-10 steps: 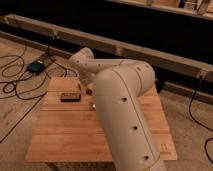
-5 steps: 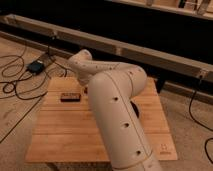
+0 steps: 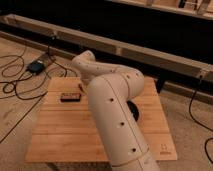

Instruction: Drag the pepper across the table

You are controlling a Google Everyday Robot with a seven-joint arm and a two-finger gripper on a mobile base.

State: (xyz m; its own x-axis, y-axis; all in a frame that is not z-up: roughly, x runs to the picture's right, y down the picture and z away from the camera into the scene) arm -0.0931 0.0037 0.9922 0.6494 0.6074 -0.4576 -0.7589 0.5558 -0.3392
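The light-wood table (image 3: 60, 135) fills the lower half of the camera view. A small reddish piece that looks like the pepper (image 3: 80, 88) peeks out at the left edge of my white arm (image 3: 112, 110), just right of a dark brown block (image 3: 70, 97). The arm bends over the table's far half and hides my gripper behind its thick links, somewhere near the pepper.
Part of a black dish (image 3: 133, 109) shows to the right of the arm. Cables and a small dark box (image 3: 36, 66) lie on the floor to the left. A long rail (image 3: 150, 52) runs behind the table.
The arm's thick links have swung a little to the left over the table, and they now cover more of the pepper. The brown block has stayed put.
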